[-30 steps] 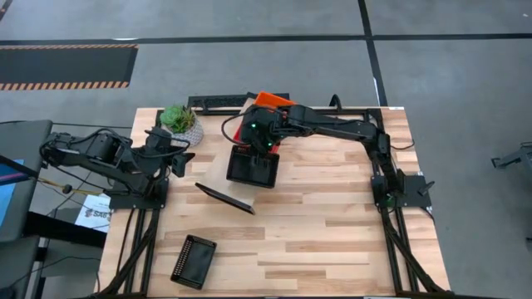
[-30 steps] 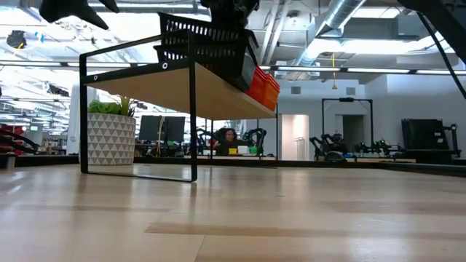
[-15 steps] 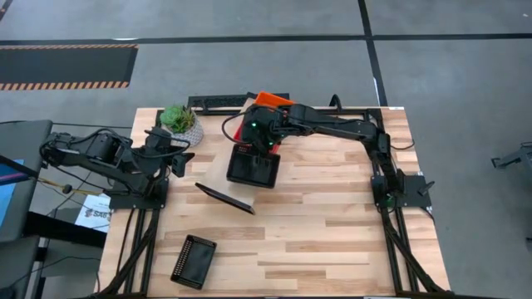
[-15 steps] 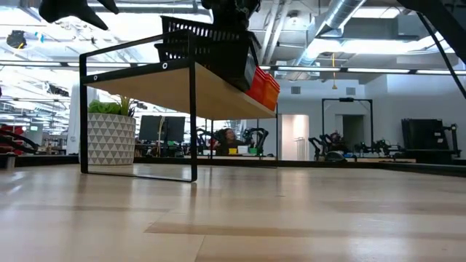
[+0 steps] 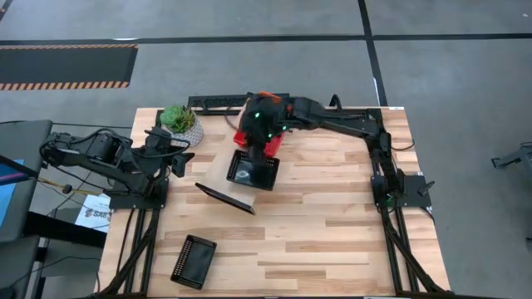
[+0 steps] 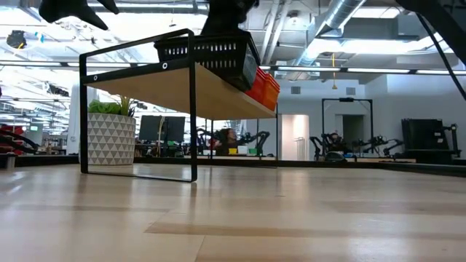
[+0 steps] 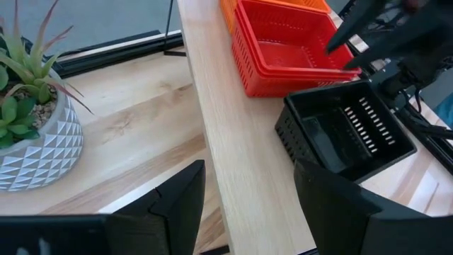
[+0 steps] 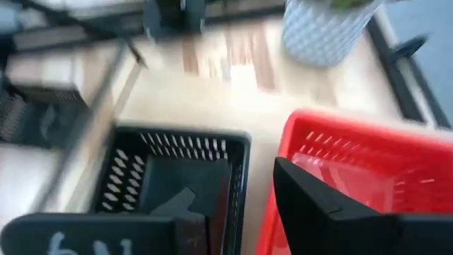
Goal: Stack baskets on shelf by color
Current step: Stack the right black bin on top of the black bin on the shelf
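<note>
- The right gripper [image 5: 264, 139] hovers above the black basket [image 5: 254, 169] on the shelf [image 7: 241, 152], fingers parted, gripping nothing (red basket [image 7: 294, 49] adjacent).
- The left gripper [image 5: 184, 150] waits open near the plant [image 5: 180, 121].

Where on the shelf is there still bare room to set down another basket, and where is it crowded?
On the shelf, the bare stretch runs from the black basket and the red basket toward the end near the potted plant. The other end is crowded: red beside orange, black alongside, with the right gripper above them.
</note>
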Robot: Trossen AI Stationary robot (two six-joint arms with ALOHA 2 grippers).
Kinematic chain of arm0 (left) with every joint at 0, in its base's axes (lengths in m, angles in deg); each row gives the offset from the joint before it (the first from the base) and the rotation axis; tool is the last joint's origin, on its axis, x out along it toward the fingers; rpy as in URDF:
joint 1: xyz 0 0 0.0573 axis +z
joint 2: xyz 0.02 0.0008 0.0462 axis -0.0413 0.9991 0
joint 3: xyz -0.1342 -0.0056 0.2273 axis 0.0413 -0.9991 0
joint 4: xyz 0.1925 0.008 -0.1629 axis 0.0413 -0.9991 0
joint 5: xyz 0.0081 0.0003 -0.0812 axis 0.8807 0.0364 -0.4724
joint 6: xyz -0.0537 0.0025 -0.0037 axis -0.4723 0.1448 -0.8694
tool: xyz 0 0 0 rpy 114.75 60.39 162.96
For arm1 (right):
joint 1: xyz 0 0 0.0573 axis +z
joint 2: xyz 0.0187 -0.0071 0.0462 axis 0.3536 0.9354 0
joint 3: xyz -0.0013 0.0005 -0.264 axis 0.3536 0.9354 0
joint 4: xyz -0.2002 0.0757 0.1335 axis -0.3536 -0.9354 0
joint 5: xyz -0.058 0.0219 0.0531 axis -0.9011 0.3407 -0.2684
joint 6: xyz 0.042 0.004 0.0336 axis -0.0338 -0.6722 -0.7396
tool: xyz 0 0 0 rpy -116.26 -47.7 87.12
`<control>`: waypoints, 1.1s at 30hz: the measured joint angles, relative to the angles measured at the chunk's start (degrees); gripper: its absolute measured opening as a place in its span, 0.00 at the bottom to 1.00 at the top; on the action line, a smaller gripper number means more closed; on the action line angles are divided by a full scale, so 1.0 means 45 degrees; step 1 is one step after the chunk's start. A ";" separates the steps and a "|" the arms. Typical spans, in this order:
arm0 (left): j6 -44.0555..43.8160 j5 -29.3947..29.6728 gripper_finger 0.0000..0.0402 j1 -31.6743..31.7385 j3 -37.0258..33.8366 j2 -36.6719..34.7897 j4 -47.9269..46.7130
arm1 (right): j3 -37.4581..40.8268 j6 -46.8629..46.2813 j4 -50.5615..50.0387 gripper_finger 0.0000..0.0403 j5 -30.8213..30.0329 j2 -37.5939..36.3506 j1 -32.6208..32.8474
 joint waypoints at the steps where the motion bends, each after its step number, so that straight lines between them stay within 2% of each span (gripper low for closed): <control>1: -0.0001 0.0000 0.51 0.0000 0.0000 0.0000 0.0000 | -0.0361 -0.0207 -0.0108 0.34 0.0000 -0.0051 -0.0020; 3: -0.0005 0.0000 0.51 -0.0001 0.0000 0.0000 0.0000 | -0.1175 -0.0744 -0.0869 0.35 -0.0010 -0.0133 -0.0032; 9: -0.0010 0.0000 0.51 -0.0001 0.0000 0.0000 0.0003 | -0.0191 -0.4429 -0.3213 0.32 -0.0244 -0.1421 0.0423; 15: -0.0017 -0.0005 0.51 0.0002 0.0000 -0.0005 0.0002 | 0.0183 -0.6620 -0.6692 0.25 -0.2264 -0.1425 0.2253; 22: -0.0026 -0.0005 0.51 0.0002 -0.0005 -0.0005 0.0008 | 0.0149 -0.8188 -0.6498 0.19 -0.3325 -0.0707 0.4113; 33: 0.0082 -0.0375 0.51 0.0002 -0.0005 -0.0005 0.0002 | 0.0168 -0.7658 -0.5837 0.16 -0.3157 0.0844 0.4055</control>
